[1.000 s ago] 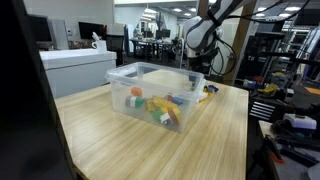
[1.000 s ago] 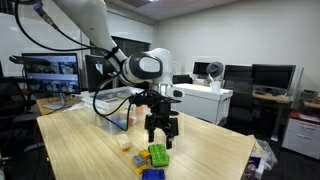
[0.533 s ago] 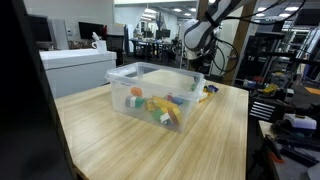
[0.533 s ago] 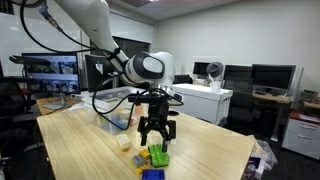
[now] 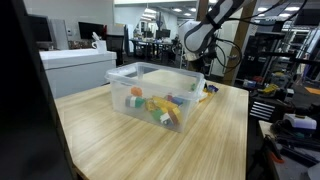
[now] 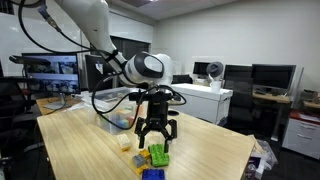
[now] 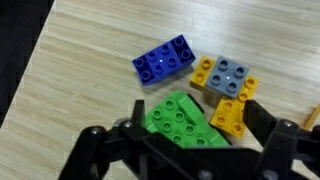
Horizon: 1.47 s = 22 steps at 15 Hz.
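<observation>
your hand [image 6: 158,141] is fully open and has hold of nothing. the jaws stand wide either side of the green block [image 7: 181,121] in the wrist view, clear of it on both sides as far as i can tell.

the green block [image 6: 158,155] lies flat on the bench [image 6: 85,150], studs up, right under the hand. it's turned at an angle to the wood grain.

around it in the wrist view:
- blue block [image 7: 165,58], studs up, just beyond the green one with a small gap between them
- grey block [image 7: 233,72], sitting on top of a yellow block [image 7: 204,72]
- second yellow block [image 7: 231,113], touching the green block's edge and sitting just under the grey one

in an exterior view the blue block [image 6: 151,174] shows at the bench edge nearest the camera, and a pale yellow piece [image 6: 124,143] lies on its own, off to the side of the pile toward the bin.

the clear plastic bin [image 5: 150,80] sits on the bench behind the hand, near but apart from the pile. it has a handful of coloured blocks [image 5: 158,108] in the bottom. i can't tell the exact count.
</observation>
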Motion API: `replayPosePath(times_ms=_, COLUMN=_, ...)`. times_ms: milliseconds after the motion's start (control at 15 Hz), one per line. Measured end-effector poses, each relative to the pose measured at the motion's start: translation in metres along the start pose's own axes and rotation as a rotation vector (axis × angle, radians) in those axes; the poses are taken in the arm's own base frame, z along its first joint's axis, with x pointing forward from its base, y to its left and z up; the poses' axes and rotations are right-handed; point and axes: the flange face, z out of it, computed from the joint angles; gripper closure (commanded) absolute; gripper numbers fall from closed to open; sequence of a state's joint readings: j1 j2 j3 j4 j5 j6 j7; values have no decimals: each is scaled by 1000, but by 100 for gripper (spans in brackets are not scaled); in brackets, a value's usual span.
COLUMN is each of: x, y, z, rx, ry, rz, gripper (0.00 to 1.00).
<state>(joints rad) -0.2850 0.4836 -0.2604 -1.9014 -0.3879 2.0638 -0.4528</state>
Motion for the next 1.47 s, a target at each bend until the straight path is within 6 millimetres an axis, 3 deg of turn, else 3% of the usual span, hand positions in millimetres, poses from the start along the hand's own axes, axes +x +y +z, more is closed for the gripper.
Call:
replayPosePath(times_ms=333, x=18, y=-12, z=5, rx=-26, ry=28, rz=-55, gripper=0)
replayPosePath(times_ms=400, x=23, y=-14, z=6, rx=-32, ry=38, rz=-61, gripper=25)
replayPosePath(times_ms=467, x=26, y=-14, z=4, rx=-37, ry=49, rz=-63, gripper=27)
replayPosePath(times_ms=667, x=34, y=-13, z=-2, rx=-52, ry=75, rz=-68, gripper=49)
replayPosePath(times_ms=1067, x=41, y=-19, z=8, rx=-46, ry=71, rz=-81, gripper=88)
replayPosePath(times_ms=1333, x=45, y=-19, z=-2, rx=-14, ry=107, rz=-52, gripper=90)
replayPosePath(times_ms=1467, x=47, y=-18, z=-25, rx=20, ry=164, rz=-16, gripper=90)
